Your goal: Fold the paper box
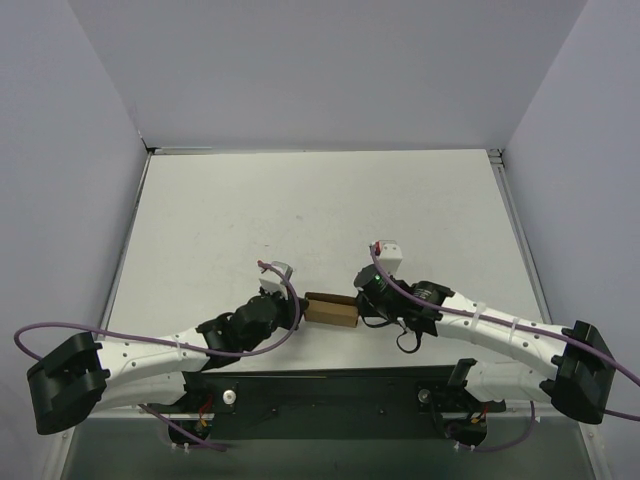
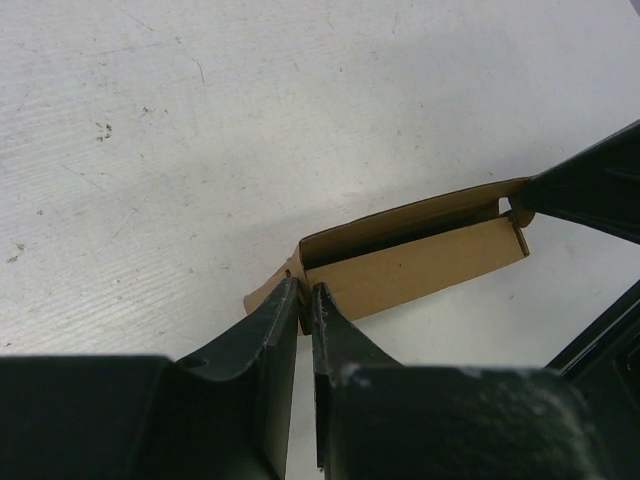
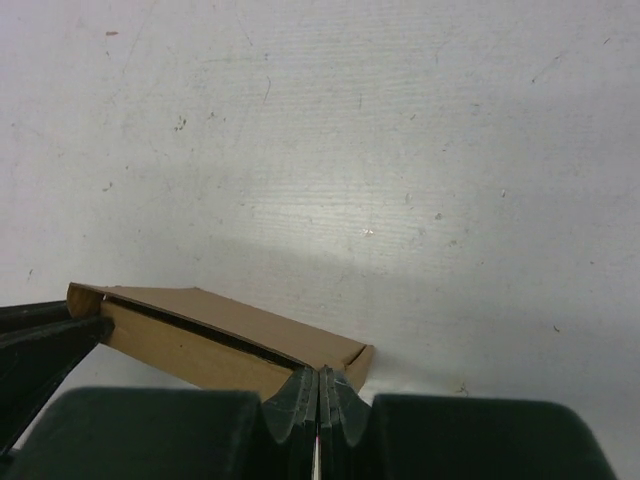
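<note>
The paper box (image 1: pixel 331 309): a small piece of thin brown cardboard, folded into a long, narrow, shallow rectangular shell. The top flap stands slightly ajar, and a dark slit runs lengthwise between it and the front wall. The box is held with its long axis left to right, midway across the table (image 1: pixel 320 210) and close to the table's near edge. Contact with the table's surface cannot be told.

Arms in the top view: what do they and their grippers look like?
The left arm and the right arm are white, segmented links with black bases and black joints. A purple cable loops along each arm. The left gripper and the right gripper have black fingers that taper toward the tips.
</note>
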Robot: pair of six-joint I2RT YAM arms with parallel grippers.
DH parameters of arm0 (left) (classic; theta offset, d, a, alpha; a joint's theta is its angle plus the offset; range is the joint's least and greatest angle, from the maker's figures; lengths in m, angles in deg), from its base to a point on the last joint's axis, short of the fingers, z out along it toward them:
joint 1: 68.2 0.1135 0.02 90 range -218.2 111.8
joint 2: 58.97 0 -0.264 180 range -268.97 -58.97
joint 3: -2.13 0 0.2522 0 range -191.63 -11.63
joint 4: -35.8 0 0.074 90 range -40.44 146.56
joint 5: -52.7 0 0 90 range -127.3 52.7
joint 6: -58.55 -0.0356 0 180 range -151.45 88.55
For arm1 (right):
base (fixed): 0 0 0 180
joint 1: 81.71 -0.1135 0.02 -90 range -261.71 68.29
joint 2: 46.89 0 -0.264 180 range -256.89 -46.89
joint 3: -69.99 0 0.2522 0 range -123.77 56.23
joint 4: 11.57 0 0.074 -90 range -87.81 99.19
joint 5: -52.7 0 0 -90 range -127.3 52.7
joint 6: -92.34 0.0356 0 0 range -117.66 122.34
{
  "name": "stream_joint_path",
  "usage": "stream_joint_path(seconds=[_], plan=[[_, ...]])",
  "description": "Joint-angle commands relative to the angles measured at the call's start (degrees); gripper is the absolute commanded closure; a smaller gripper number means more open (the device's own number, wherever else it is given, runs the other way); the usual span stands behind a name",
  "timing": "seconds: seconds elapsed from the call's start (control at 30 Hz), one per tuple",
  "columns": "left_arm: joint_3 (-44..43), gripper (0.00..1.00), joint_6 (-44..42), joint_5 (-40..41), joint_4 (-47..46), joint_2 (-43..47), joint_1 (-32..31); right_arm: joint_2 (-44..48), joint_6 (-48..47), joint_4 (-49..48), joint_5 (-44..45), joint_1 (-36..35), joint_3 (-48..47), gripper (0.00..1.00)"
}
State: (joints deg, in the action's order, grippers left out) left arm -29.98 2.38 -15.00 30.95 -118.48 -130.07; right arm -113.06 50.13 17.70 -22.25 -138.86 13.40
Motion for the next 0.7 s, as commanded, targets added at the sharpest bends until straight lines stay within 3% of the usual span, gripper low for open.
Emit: stream_joint_path(seconds=[0.0,0.67], plan=[[0.86,0.81,1.60,-9.03,0.07,-1.05,-2.82,-0.36,5.38,-8.39,-2.83,-0.77,1.78,1.00],[2.26,0.81,1.77,-8.24,0.07,0.00,-3.00,1.22,7.31,-8.91,-0.99,-2.62,2.57,1.00]])
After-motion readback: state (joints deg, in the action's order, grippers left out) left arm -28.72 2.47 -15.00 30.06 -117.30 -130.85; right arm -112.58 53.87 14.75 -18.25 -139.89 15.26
